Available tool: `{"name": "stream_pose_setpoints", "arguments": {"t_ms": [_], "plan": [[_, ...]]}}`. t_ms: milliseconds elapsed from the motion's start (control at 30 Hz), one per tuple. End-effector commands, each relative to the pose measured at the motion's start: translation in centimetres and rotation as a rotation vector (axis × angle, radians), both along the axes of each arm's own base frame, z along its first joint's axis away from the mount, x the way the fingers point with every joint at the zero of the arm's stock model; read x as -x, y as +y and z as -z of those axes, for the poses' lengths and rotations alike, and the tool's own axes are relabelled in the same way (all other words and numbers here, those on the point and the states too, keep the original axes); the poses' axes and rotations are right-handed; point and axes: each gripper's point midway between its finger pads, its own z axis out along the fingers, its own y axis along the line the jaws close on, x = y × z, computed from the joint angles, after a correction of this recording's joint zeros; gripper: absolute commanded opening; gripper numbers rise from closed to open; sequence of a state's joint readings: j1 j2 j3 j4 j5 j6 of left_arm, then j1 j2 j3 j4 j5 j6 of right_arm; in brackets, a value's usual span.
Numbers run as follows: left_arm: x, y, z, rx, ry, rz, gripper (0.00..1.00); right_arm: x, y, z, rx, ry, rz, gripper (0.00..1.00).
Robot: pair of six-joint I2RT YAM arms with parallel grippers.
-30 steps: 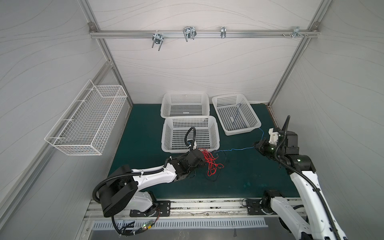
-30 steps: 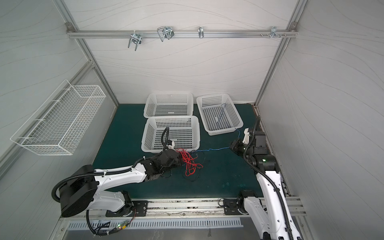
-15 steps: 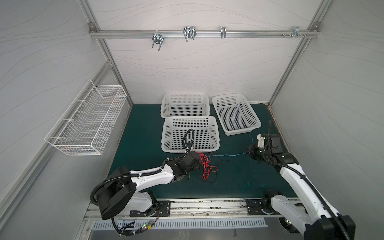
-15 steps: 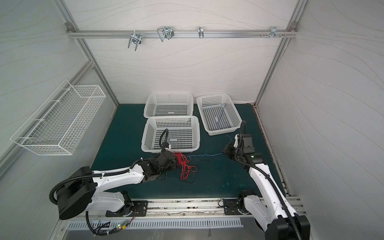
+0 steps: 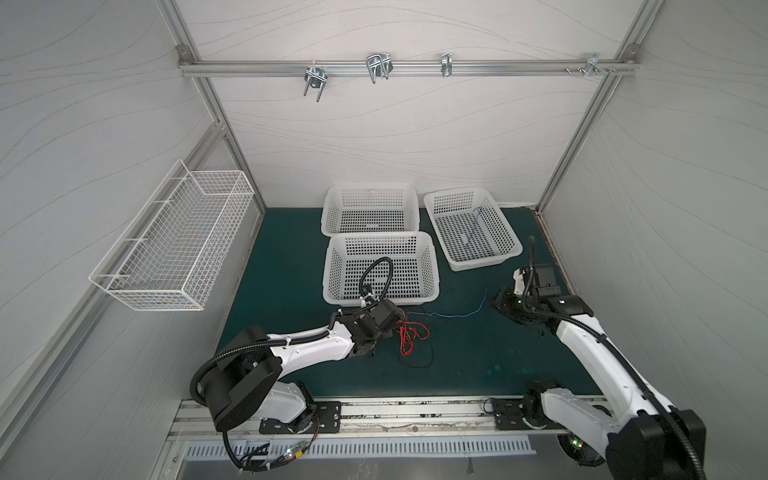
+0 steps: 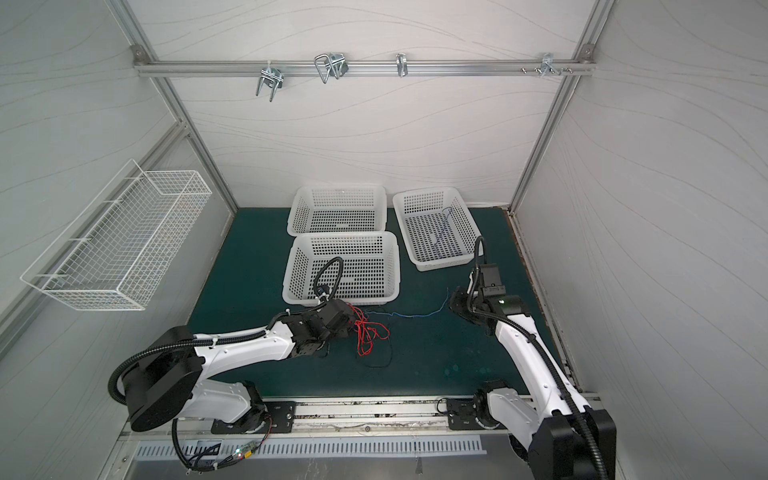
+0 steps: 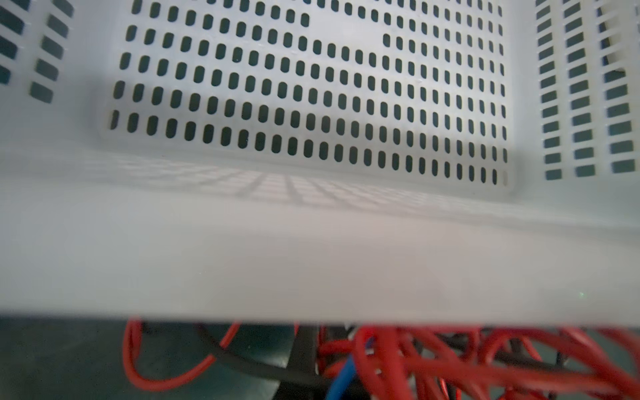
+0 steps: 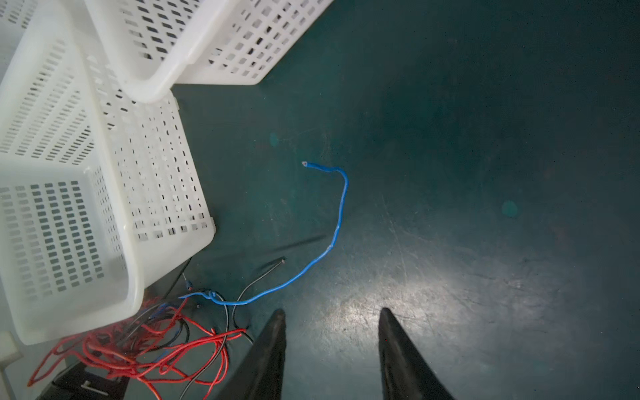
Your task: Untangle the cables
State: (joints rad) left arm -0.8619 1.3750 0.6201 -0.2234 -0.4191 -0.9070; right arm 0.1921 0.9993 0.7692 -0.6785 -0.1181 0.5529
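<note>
Right wrist view: our right pincer (image 8: 331,311) stands partly open and empty; the blue cable (image 8: 337,228) lies just ahead of its tips
— And its other end?
— Knotted into the red cables (image 8: 138,353) off to one side, at our left pincer (image 5: 395,324), which is shut; on a strand or not, we cannot tell
— Then we pinch the blue near the knot (image 8: 212,295) and draw it slowly away from the left pincer, minding the reds

Scuffed matt tabletop (image 8: 450,242), perhaps rubber
</note>
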Motion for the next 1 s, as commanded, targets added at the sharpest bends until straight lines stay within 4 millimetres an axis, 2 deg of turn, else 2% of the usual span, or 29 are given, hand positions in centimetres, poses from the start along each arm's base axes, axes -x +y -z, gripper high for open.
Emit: {"name": "stream_pose_setpoints", "arguments": {"t_ms": [0,67,167,367,467,633,833,967], "plan": [[-0.5,1.0,-0.8,-0.022,-0.027,-0.056,0.00,1.8,0.1,-1.2,0.070,0.006,-0.105,0.48],[-0.5,1.0,-0.9,-0.020,-0.031,-0.057,0.00,1.9,1.5,-2.0,0.071,-0.036,-0.198,0.49],[-0.7,0.8,-1.1,-0.017,-0.041,-0.049,0.00,1.8,4.8,-2.3,0.045,-0.094,-0.362,0.49],[-0.7,0.2,-1.7,0.024,-0.078,0.003,0.00,1.3,12.2,-1.3,0.166,-0.260,-0.696,0.49],[-0.6,0.0,-2.2,0.045,-0.099,0.033,0.00,1.1,15.0,-0.9,0.204,-0.327,-0.813,0.49],[-0.1,0.1,-3.0,0.060,-0.125,0.075,0.00,0.3,18.0,-0.1,0.252,-0.383,-0.945,0.49],[0.0,0.1,-4.1,0.067,-0.156,0.109,0.00,1.1,21.9,1.2,0.268,-0.439,-1.147,0.43],[0.0,0.1,-4.1,0.065,-0.156,0.115,0.00,1.1,23.4,2.1,0.254,-0.441,-1.196,0.42]]}}
